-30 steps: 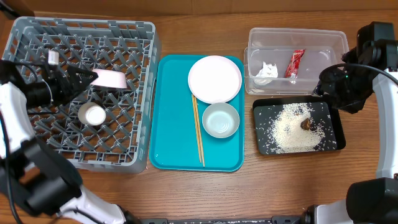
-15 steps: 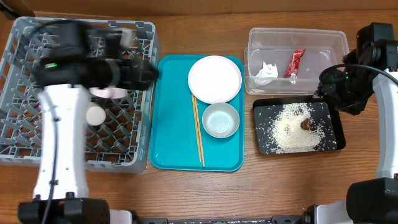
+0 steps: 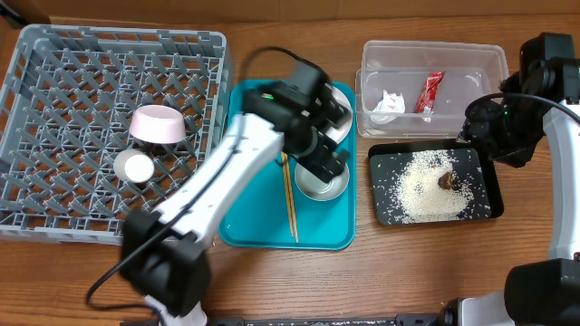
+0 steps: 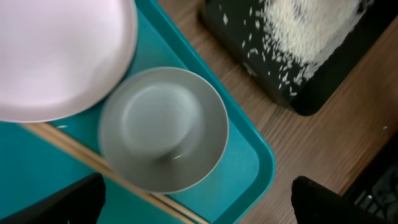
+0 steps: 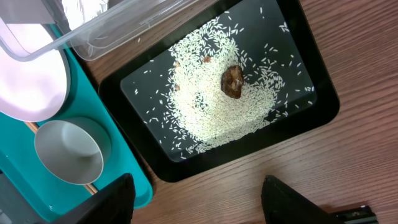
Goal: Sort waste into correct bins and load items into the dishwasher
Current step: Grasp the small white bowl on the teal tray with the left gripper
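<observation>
My left gripper [image 3: 324, 165] is open and empty, hovering over the pale grey-green bowl [image 3: 323, 187] on the teal tray; the bowl also shows in the left wrist view [image 4: 163, 127], ahead of the fingers [image 4: 196, 208]. The white plate [image 3: 343, 101] is partly hidden by the arm. Two chopsticks [image 3: 290, 204] lie left of the bowl. The pinkish bowl [image 3: 159, 124] and white cup [image 3: 138, 167] sit in the grey dish rack [image 3: 118, 36]. The clear tub [image 3: 433, 52] holds the tissue [image 3: 388, 101] and red wrapper [image 3: 430, 92]. The black tray [image 3: 494, 195] holds rice [image 5: 217, 99] and the brown lump [image 5: 232, 81]. My right gripper [image 5: 199, 202] is open and empty above the tray.
The teal tray [image 3: 254, 181] lies between the rack and the two bins. Bare wooden table [image 3: 408, 263] runs along the front. The right arm [image 3: 507, 118] stands at the right end of the bins.
My left arm has swung right, from over the dish rack to over the teal tray. The pinkish bowl stays in the rack. The right arm has not moved.
</observation>
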`<state>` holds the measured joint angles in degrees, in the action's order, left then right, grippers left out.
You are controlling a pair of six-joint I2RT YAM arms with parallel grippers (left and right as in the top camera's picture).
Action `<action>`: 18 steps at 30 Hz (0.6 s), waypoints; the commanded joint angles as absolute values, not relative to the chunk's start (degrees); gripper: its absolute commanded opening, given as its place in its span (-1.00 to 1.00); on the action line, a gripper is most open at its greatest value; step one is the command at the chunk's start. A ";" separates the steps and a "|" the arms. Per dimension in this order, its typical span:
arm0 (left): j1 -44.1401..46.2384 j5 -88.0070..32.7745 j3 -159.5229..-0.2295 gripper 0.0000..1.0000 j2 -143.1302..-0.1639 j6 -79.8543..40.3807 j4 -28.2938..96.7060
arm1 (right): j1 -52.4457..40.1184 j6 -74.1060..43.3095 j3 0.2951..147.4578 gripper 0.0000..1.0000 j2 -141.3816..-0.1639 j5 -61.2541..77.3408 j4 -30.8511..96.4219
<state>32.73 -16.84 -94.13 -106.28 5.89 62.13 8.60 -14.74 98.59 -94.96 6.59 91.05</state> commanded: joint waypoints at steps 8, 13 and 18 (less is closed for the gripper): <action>40.27 -9.85 -94.76 0.39 -120.18 5.32 63.09 | 8.75 -14.57 100.22 0.33 -93.34 6.00 90.74; 40.51 -8.43 -94.76 -0.30 -123.11 5.32 64.29 | 8.75 -14.57 100.22 0.33 -93.34 6.00 90.72; 40.42 -8.34 -94.78 -0.78 -123.09 5.34 64.03 | 8.75 -14.57 100.22 0.34 -93.32 6.00 90.76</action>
<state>40.47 -9.28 -94.13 -122.93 5.54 64.20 8.60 -14.72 98.59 -94.96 6.59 91.05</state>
